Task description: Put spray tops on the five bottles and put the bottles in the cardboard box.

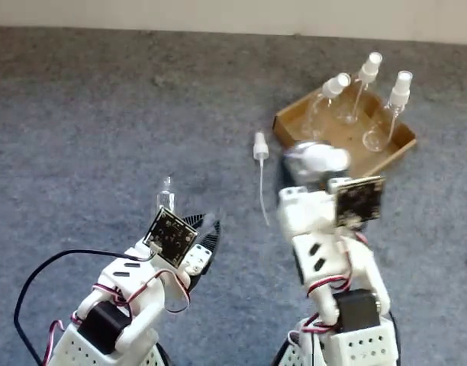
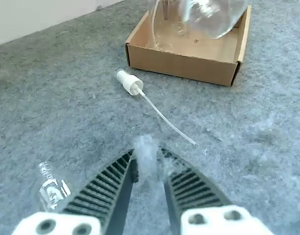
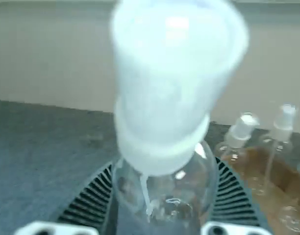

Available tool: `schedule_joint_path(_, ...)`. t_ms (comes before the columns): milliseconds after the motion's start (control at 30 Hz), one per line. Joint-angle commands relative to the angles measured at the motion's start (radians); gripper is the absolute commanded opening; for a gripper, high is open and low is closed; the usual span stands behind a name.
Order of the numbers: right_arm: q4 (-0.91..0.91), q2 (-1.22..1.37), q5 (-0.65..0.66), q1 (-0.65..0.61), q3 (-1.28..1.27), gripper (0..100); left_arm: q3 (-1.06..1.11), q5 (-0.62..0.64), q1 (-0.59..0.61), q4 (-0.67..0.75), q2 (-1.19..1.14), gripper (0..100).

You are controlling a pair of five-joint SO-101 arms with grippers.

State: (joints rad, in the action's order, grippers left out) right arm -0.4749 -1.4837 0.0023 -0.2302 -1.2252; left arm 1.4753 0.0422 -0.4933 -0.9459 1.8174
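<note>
Right fingers (image 3: pixel 233 193) are clamped on either side of a clear held bottle (image 3: pixel 164 200), which already carries a white fitted spray top (image 3: pixel 174 78). In the high view this bottle is above the table at the 7 o'clock edge of the cardboard box (image 1: pixel 285 126), over its near wall. The box lies at about 1 o'clock on the grey, felt-like table (image 1: pixel 104 114).

Three more topped bottles are inside the box. The first boxed bottle (image 1: pixel 334 85) is at 10 o'clock, the second boxed bottle (image 1: pixel 368 69) at 12 o'clock and the third boxed bottle (image 1: pixel 400 90) at 3 o'clock.

A loose spray top (image 1: pixel 260 146) lies on the table just beside the box, at the box's 9 o'clock. Its thin dip tube (image 1: pixel 262 194) trails toward 6 o'clock.

An untopped bottle (image 1: pixel 165 200) is on the table at 8 o'clock from the loose top, well apart from the box.

The left fingers (image 2: pixel 111 188) are almost shut, with a tuft of grey fluff between them. They are low over the table at 4 o'clock from the untopped bottle, and the loose top is at their 1 o'clock.
</note>
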Motion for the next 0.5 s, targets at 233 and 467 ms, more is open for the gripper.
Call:
schedule_joint_path(233,0.015,0.429,-0.003,0.249,0.297,17.0,-0.005,-0.005,0.013,-0.006,0.012,2)
schedule_joint_path(467,0.275,0.581,-0.002,0.277,0.278,17.0,0.048,-0.006,0.013,-0.003,0.012,2)
